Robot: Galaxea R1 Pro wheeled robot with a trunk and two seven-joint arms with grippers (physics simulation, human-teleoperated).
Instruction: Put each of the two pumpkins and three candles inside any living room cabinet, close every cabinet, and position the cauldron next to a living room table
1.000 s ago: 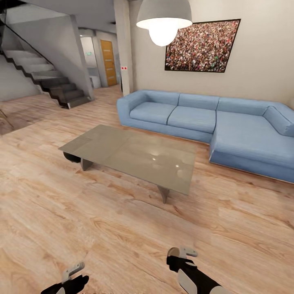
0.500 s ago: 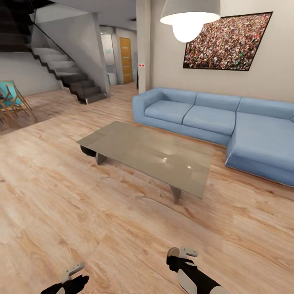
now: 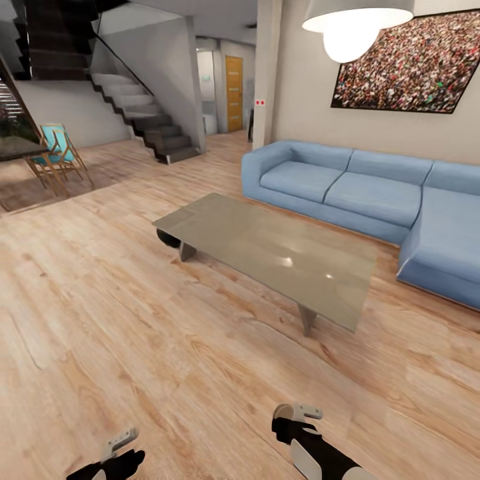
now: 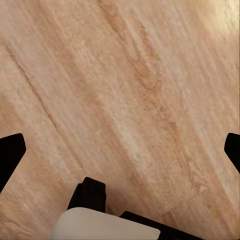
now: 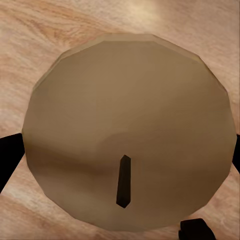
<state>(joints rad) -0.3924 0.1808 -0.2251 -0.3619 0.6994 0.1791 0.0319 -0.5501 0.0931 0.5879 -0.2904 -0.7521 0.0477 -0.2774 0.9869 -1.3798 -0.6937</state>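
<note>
Glossy grey table (image 3: pixel 267 253) at one o'clock, slanted legs, grainy plank floor (image 3: pixel 133 333).
Right tool (image 3: pixel 297 413) grips a faceted brownish candle (image 5: pixel 130 120); left tool (image 3: pixel 120 445) spread wide.

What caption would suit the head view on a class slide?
Grey coffee table on a wooden floor, with a blue sofa behind it and stairs beyond.

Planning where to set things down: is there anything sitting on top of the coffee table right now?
No, the coffee table's glossy grey top shows only light reflections in the head view.
</note>
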